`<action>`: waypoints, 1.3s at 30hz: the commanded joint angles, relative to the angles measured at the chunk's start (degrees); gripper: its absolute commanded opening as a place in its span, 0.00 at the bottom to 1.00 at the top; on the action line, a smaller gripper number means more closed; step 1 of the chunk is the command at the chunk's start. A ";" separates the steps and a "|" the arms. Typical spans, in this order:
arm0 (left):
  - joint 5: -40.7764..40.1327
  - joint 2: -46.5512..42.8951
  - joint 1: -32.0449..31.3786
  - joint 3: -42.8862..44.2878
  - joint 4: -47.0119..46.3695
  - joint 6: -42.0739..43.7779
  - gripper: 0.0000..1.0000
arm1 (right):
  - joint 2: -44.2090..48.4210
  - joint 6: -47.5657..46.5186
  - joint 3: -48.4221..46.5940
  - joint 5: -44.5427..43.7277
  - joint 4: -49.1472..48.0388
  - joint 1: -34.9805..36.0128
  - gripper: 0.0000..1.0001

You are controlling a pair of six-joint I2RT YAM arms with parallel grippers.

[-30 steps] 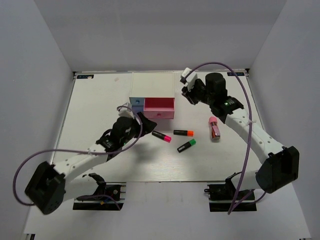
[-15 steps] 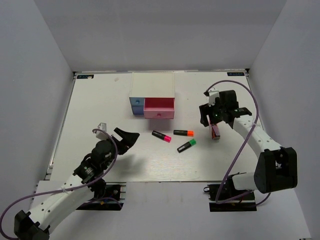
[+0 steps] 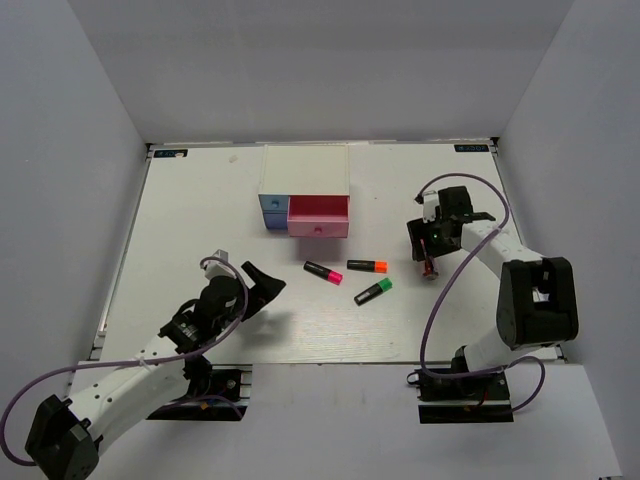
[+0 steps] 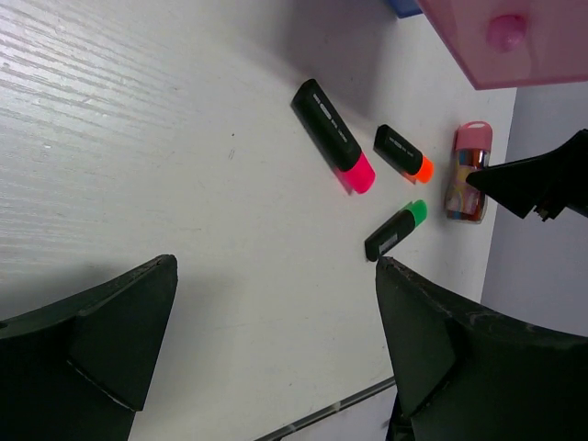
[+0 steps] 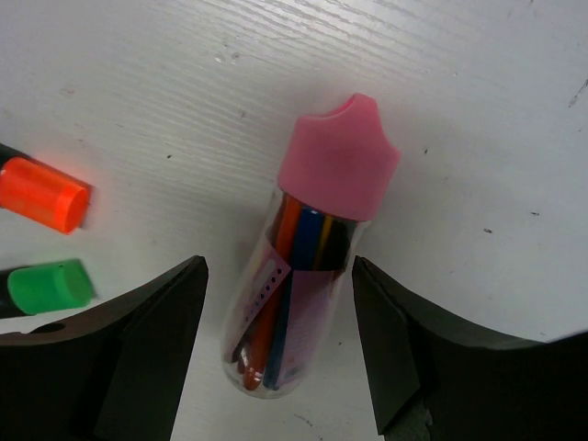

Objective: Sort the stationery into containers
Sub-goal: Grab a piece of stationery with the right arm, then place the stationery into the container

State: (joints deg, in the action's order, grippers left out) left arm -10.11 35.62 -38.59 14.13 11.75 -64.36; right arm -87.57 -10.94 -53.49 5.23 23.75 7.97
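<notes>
Plain grey-white walls [image 3: 300,60] enclose white wood-grain tabletop [image 3: 200,220] on three sides; even soft light.

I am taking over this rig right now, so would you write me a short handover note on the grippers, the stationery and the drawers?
Left gripper: open, empty, over the near left of the table.
Right gripper: open, straddling the pink-capped tube of pens, not gripping it.
Things: the pink-capped highlighter, orange-capped highlighter and green-capped highlighter lie in front of the white chest, with the tube to their right.
Done: the pink drawer is pulled out; I cannot tell what it holds.
Left: all four items are on the table, none in a drawer.
</notes>
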 commanded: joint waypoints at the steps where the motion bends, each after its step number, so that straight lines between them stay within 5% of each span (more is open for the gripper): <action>1: 1.76 0.07 0.09 2.04 -0.76 -0.07 1.00 | -1.37 0.57 -0.20 -1.02 -0.98 -0.41 0.70; 9: 1.76 0.07 0.09 1.51 -2.60 -0.07 1.00 | -4.19 1.62 0.06 -1.19 -1.95 -1.02 0.63; 20: 2.29 2.53 0.09 0.46 -5.24 -0.07 1.00 | -2.78 -2.50 -1.16 6.89 0.76 -1.73 0.32; 29: 3.34 3.06 0.09 -0.68 -8.40 -0.07 1.00 | 8.28 -10.94 -7.23 23.76 0.69 -1.37 0.13; 39: 5.09 6.83 0.09 -1.21 -13.15 0.46 1.00 | 10.24 -22.10 -18.65 45.55 -3.09 2.22 0.10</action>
State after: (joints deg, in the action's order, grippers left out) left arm -6.59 41.36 -38.59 13.47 2.07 -64.34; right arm -76.36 -26.63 -67.85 38.50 23.35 8.10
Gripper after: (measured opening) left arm 0.989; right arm 0.525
